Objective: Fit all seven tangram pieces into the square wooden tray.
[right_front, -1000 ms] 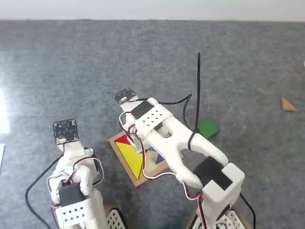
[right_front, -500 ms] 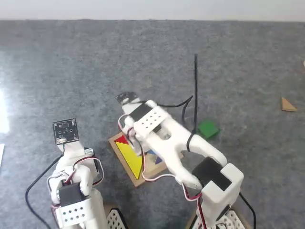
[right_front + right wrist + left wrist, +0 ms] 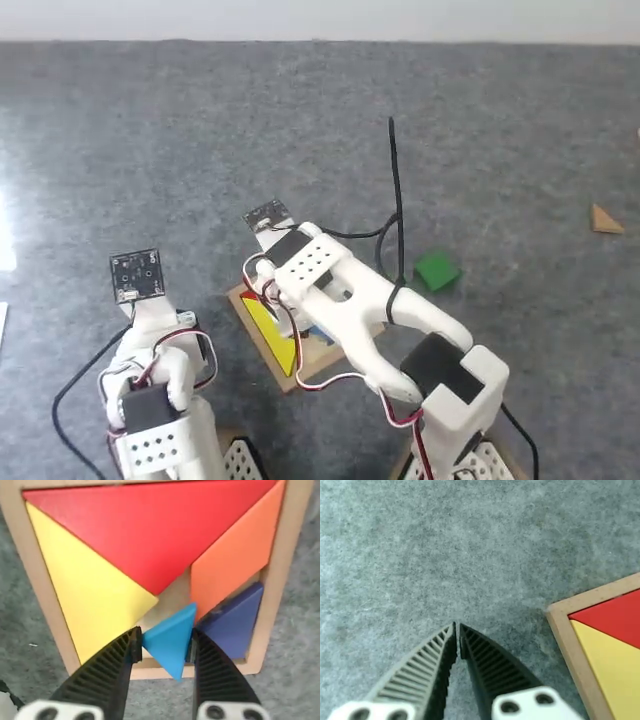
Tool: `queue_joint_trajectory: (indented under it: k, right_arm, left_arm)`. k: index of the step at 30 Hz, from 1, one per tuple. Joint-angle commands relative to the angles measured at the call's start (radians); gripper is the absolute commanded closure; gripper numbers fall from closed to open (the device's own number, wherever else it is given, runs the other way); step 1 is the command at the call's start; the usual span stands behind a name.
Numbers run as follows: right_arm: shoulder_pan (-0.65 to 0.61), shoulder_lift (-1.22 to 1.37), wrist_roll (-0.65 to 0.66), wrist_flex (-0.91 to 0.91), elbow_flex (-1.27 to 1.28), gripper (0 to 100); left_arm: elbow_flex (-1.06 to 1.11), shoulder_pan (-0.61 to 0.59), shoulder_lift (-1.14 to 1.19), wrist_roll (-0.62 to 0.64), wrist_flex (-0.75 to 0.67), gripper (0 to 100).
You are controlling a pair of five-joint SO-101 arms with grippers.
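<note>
Right wrist view: my right gripper (image 3: 164,642) pinches the light blue triangle (image 3: 171,641); next I'd drop it into the tray (image 3: 282,580).

The white right arm (image 3: 350,300) stretches forward from its base with the wrist tipped down. Its black ribbed right gripper (image 3: 164,644) is clamped on a light blue triangular piece (image 3: 170,650). The white left arm (image 3: 150,400) sits folded back, and the black left gripper (image 3: 457,632) points down with its fingers pressed together.
</note>
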Motion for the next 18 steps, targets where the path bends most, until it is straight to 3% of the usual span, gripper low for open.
queue_joint_trajectory:
  k: [1, 18]
  right_arm:
    - [-0.008, -0.005, -0.009, -0.015, -0.005, 89.6]
    - [0.004, 0.133, -0.017, 0.01, -0.101, 89.6]
  left_arm:
    - [-0.007, -0.003, -0.018, -0.005, 0.008, 99]
    - [-0.007, -0.003, -0.018, -0.005, 0.008, 99]
